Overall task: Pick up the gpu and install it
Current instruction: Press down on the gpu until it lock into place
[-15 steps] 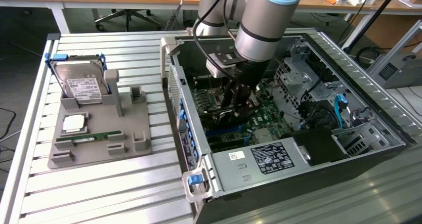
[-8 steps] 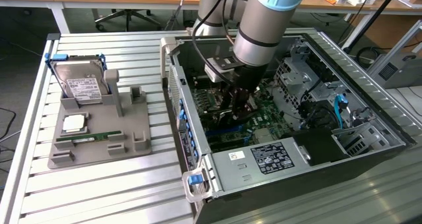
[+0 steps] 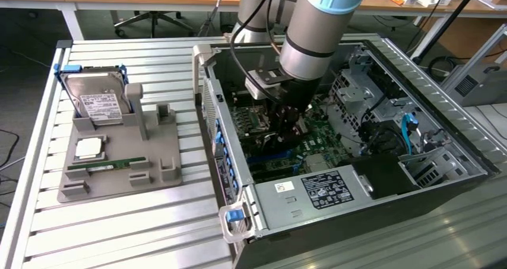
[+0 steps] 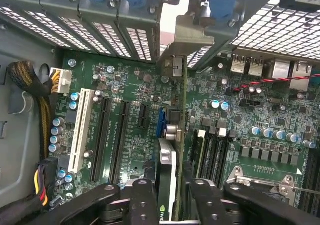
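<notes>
The gpu (image 4: 169, 157) stands on edge on the green motherboard (image 4: 125, 85) inside the open computer case (image 3: 208, 97). It is a thin dark card seen edge-on, and its silvery metal bracket (image 4: 187, 40) reaches the slotted rear wall of the case. My gripper (image 4: 170, 207) straddles the near end of the card, one side of it along each face. In the exterior view the gripper (image 3: 289, 117) reaches down into the middle of the case, and the arm hides the card below it.
A grey tray (image 3: 119, 180) left of the case holds a hard drive (image 3: 99, 103), a processor (image 3: 89, 147) and a green memory stick (image 3: 107, 164). The power supply (image 3: 317, 189), drive cages (image 3: 357, 91) and a cable bundle (image 4: 30, 85) crowd the case interior.
</notes>
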{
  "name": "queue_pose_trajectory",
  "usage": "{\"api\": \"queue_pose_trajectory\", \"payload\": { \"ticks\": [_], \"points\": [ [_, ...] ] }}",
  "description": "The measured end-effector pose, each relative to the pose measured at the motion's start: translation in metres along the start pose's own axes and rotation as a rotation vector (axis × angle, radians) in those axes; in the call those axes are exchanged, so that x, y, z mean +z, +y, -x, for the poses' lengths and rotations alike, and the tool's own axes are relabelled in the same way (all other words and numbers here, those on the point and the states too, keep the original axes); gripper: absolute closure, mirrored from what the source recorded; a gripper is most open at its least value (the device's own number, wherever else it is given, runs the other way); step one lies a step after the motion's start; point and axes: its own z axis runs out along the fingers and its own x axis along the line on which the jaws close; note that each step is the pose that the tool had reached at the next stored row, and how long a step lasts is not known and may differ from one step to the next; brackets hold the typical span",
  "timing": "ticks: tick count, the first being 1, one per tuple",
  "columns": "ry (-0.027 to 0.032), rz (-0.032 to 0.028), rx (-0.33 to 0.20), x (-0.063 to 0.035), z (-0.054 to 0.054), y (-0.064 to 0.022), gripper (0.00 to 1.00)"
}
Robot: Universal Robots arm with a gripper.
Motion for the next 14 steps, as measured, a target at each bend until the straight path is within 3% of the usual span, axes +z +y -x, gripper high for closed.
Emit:
{"api": "queue_pose_trajectory", "payload": {
  "ticks": [3,4,8,14],
  "points": [
    [-0.0008,-0.0003,0.0,-0.0023,0.0,0.0001,0.72],
    [-0.0007,-0.0002,0.0,-0.0104,0.0,0.0006,0.72],
    [-0.0031,-0.0001,0.022,-0.0203,-0.002,0.0008,0.72],
    [-0.0049,0.0017,0.052,-0.0206,-0.004,-0.0047,0.72]
  ]
}}
